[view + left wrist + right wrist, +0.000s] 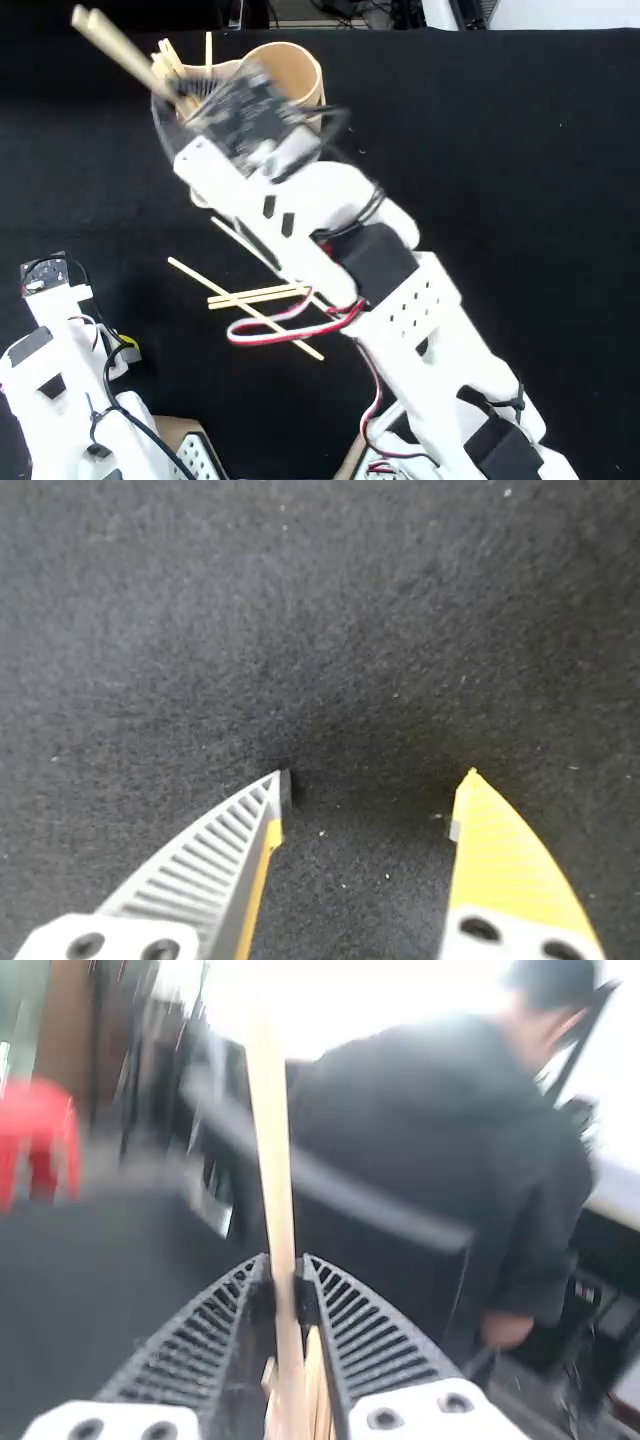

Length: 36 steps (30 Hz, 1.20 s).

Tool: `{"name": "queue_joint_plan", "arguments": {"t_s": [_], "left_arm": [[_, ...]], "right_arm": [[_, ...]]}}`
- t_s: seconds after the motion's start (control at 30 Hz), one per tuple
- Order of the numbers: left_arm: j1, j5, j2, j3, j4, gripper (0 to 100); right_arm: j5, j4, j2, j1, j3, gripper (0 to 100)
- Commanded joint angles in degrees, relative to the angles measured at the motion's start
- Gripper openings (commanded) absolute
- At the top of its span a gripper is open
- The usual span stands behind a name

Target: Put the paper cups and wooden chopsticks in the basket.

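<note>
My right gripper (285,1285) is shut on a wooden chopstick (273,1150) that points up and away from it. From above, the held chopsticks (112,42) stick out to the far left over a basket (158,115) at the back of the table. Inside the basket lie a tan paper cup (295,68) and more chopsticks (172,58). Several loose chopsticks (255,296) lie crossed on the black cloth in the middle. My left gripper (378,780) is open just above bare cloth, with nothing between its fingers.
The right arm (400,300) stretches across the table from the near right, with red and white cables (285,322) hanging over the loose chopsticks. The left arm (55,350) stands at the near left. Black cloth (520,150) covers the table.
</note>
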Motion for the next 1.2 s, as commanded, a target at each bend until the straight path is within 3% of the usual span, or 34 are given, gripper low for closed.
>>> {"name": "queue_joint_plan", "arguments": {"t_s": [0.0, 0.2, 0.5, 0.9, 1.03, 1.17], "left_arm": [[1.1, 0.5, -0.1, 0.3, -1.1, 28], [1.1, 0.5, -0.1, 0.3, -1.1, 28], [1.1, 0.4, -0.1, 0.3, -1.1, 28], [1.1, 0.4, -0.1, 0.3, -1.1, 28], [1.1, 0.4, -0.1, 0.3, -1.1, 28], [1.1, 0.4, -0.1, 0.3, -1.1, 28]], "right_arm": [[-6.5, -11.1, 1.7, 4.0, -3.9, 1.2], [-7.2, -21.3, 12.0, 5.5, -7.7, 1.2], [-7.5, -21.3, 25.9, 6.9, -13.7, 1.2], [-7.1, -21.6, 33.7, 9.6, -7.3, 1.2], [-7.1, -17.4, 33.4, 9.7, -7.6, 4.0], [-7.1, -4.2, 31.9, 8.5, -12.9, 19.3]]}}
